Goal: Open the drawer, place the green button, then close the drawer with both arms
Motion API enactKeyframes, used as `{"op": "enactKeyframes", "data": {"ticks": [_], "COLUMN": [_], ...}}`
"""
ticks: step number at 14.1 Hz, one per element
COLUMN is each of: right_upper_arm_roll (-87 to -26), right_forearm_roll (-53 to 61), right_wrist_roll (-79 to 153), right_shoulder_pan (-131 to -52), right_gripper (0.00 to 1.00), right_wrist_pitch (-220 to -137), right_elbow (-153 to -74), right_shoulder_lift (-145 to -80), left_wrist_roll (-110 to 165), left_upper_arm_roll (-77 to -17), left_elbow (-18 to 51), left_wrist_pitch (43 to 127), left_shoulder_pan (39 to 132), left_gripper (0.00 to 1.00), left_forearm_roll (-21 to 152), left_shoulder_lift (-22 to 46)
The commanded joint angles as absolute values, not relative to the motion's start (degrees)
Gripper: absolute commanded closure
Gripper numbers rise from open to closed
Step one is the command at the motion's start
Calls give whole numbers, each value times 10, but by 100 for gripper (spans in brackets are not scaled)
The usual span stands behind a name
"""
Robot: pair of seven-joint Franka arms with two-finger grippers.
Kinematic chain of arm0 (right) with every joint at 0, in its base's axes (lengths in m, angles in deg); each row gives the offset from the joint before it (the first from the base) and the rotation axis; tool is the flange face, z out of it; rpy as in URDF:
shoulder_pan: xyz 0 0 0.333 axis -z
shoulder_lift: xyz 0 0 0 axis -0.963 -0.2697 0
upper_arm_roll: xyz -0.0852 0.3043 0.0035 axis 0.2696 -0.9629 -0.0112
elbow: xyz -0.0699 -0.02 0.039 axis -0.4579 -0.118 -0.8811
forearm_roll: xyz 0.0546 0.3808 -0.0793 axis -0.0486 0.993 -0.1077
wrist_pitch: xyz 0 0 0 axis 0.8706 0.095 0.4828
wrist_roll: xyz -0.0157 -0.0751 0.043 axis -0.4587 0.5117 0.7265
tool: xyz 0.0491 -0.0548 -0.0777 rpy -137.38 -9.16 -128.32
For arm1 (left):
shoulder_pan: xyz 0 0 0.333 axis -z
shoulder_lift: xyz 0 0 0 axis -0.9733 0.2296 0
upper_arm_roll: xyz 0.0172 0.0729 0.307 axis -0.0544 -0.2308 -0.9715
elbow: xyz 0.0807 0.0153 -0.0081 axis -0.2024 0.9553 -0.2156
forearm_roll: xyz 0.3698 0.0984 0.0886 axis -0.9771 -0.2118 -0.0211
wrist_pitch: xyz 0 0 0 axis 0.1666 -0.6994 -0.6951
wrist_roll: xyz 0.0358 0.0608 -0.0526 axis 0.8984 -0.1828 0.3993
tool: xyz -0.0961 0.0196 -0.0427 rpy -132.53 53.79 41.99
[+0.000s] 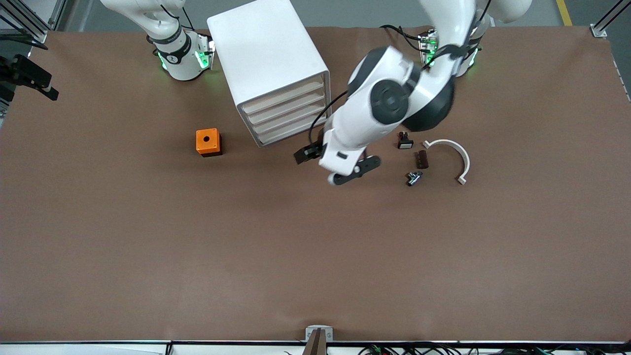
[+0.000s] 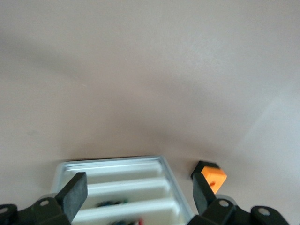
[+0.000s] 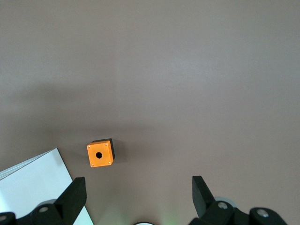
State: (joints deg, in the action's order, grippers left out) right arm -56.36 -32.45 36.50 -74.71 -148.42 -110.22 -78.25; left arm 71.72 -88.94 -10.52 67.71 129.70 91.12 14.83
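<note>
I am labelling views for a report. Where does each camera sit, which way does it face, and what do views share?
Front view: high across the table, facing the bases; shows left arm and right arm.
Left wrist view: on the left wrist, facing the cabinet front; open left claw shows.
Right wrist view: on the right wrist, looking down at the table; open right claw shows.
Shared: all three show the cabinet and the orange cube.
</note>
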Motion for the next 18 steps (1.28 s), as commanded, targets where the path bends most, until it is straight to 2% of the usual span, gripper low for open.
{"op": "enactKeyframes", "data": {"ticks": [1, 4, 7, 15, 16, 18], "right_upper_arm_roll": [-562, -562, -562, -559, -559, -559], "right_forearm_roll": [-327, -326, -325, -325, -324, -323], "right_wrist_roll": [353, 353, 352, 352, 352, 355], "right_shoulder_pan": [-751, -750, -751, -747, -747, -750], "right_gripper": [0, 0, 0, 0, 0, 0], "right_wrist_pitch": [-1490, -1488, -1487, -1492, -1493, -1499], "right_elbow": [-1119, -1120, -1120, -1120, -1120, -1120], "right_shoulder_lift": [-765, -765, -765, -769, -769, -770], "left_wrist_roll": [631, 488, 393, 258, 250, 238], "left_upper_arm_roll": [-884, -883, -883, -877, -860, -786], "left_elbow": [-80, -79, -75, -34, -32, -27], "left_wrist_pitch": [610, 501, 442, 441, 446, 456], "left_shoulder_pan": [1250, 1195, 1153, 1064, 1038, 960], "left_gripper": [1, 1, 1, 1, 1, 1], "left_forearm_roll": [879, 768, 684, 610, 609, 610], "left_shoulder_lift": [75, 4, -23, -62, -62, -62]}}
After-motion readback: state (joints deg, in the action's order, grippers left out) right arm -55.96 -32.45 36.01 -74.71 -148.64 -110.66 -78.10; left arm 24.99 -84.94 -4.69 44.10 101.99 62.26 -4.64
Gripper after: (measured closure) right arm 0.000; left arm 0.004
